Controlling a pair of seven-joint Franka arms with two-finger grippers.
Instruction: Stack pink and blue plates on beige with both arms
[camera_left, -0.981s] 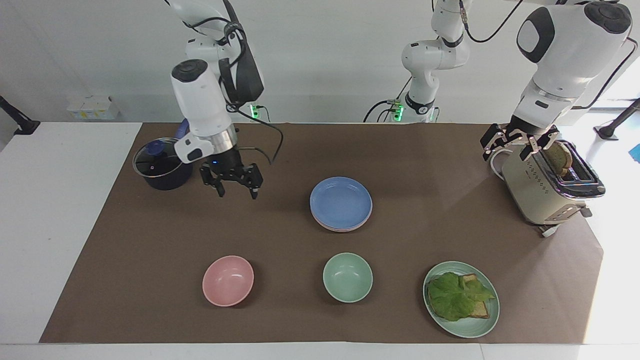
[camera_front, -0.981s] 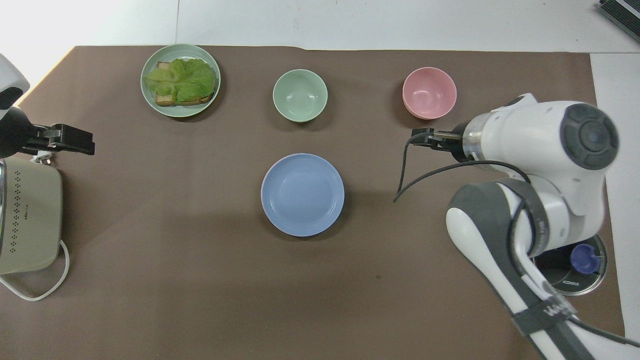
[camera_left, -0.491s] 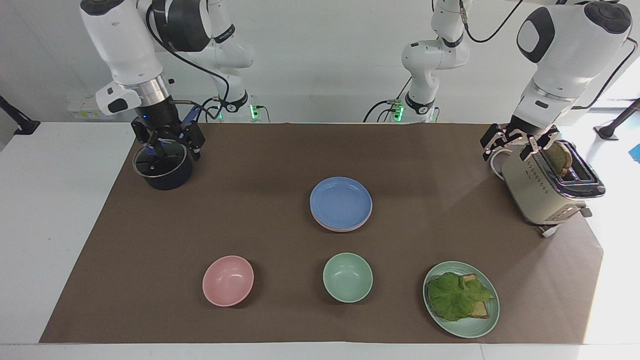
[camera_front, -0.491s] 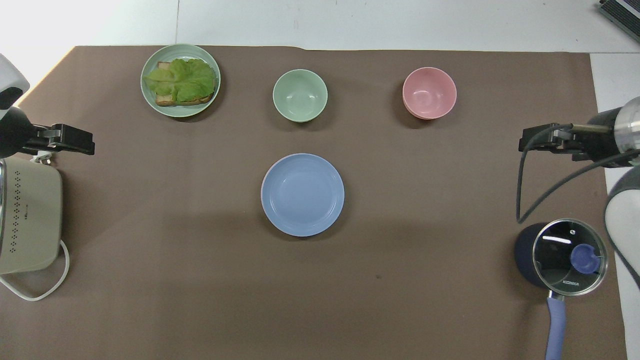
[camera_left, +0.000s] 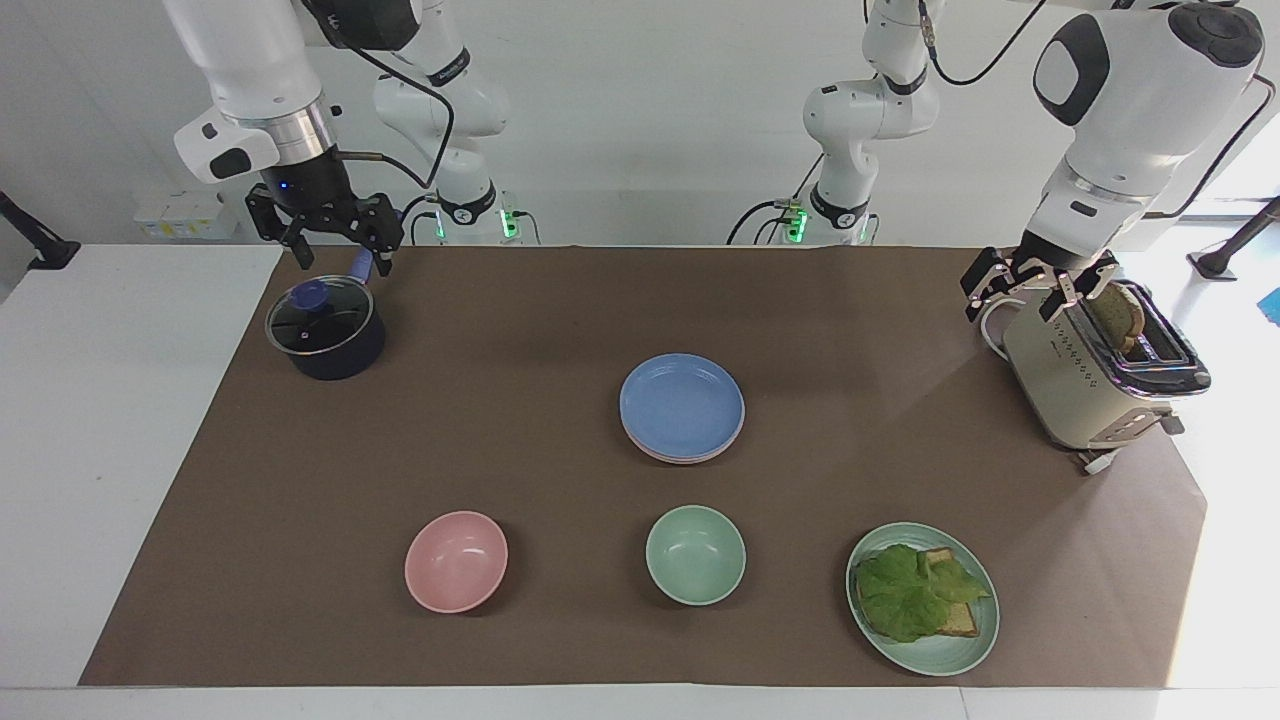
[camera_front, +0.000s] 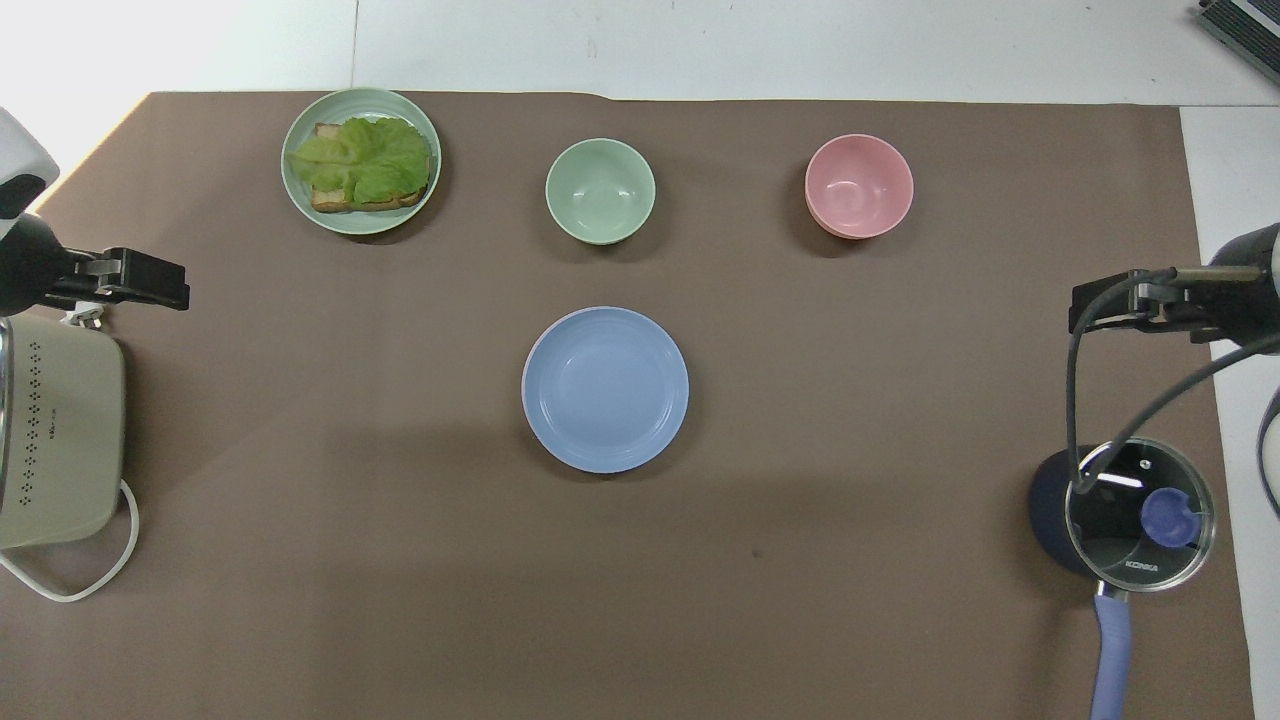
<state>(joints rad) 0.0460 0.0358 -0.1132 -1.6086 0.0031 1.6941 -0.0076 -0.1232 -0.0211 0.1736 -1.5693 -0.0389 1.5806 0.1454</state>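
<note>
Plates stacked mid-counter, both sets of jaws open and empty.

The blue plate (camera_left: 682, 404) tops the stack, the pink plate (camera_left: 668, 453) showing only as a rim beneath it; the beige one cannot be made out. The stack lies between the two grippers, well apart from each. The right gripper (camera_left: 328, 247) hangs above the lidded pot (camera_left: 325, 328), its jaws spread. The left gripper (camera_left: 1037, 291) hovers just beside the toaster (camera_left: 1090, 375), jaws apart, holding nothing.
</note>
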